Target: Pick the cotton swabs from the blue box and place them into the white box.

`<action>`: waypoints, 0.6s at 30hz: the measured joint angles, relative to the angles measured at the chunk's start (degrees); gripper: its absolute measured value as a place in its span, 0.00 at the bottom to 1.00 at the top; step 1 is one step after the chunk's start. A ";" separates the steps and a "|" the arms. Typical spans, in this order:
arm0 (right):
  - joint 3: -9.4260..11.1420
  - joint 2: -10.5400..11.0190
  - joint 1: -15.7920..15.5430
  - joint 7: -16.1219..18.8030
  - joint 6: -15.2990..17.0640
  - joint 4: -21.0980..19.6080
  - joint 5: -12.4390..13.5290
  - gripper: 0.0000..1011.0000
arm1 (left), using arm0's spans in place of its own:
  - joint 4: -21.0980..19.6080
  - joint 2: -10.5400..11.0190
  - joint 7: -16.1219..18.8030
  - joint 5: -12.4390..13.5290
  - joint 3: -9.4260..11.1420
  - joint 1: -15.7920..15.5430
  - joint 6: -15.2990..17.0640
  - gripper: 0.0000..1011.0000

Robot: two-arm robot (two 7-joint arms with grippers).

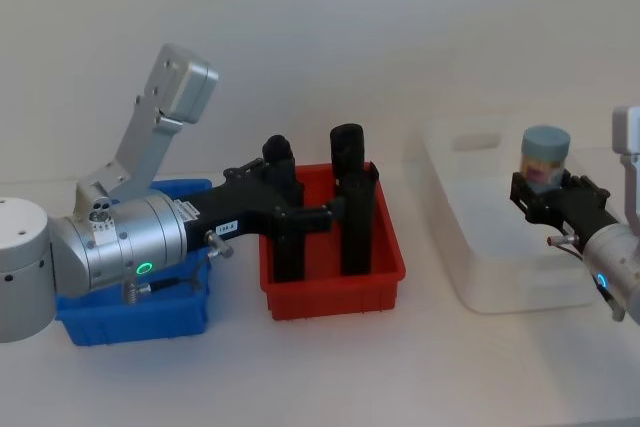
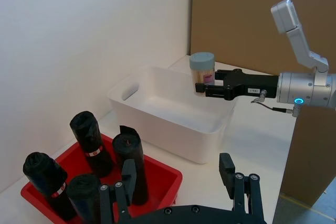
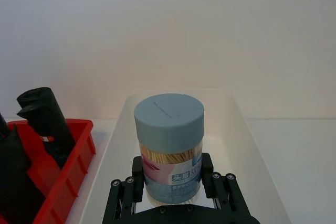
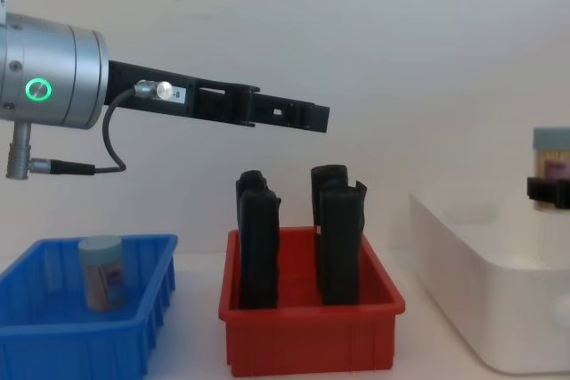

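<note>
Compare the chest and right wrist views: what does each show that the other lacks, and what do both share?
Chest view adds the blue box holding a second swab jar, and the open left gripper above the red bin. Right wrist view adds the flat lid top of the held jar, clamped in the right gripper. Shared: held jar, white box, red bin.

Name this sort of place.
Likely a robot lab bench: blue plastic bin, red plastic bin and large white plastic tub on a white table; right gripper holds a blue-lidded swab jar over the tub, left gripper hovers above the red bin.
</note>
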 joint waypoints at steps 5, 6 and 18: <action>0.17 -0.44 1.72 0.30 0.81 3.24 0.19 0.62 | 0.00 0.00 0.00 0.00 0.00 0.00 0.00 0.99; 0.17 -0.50 1.91 0.38 0.89 3.57 0.20 0.62 | 0.00 0.00 0.00 0.00 0.00 0.00 0.00 0.99; 0.24 -1.08 3.67 1.68 1.70 6.89 0.32 0.62 | 0.00 0.00 0.00 0.00 0.00 0.00 0.00 0.99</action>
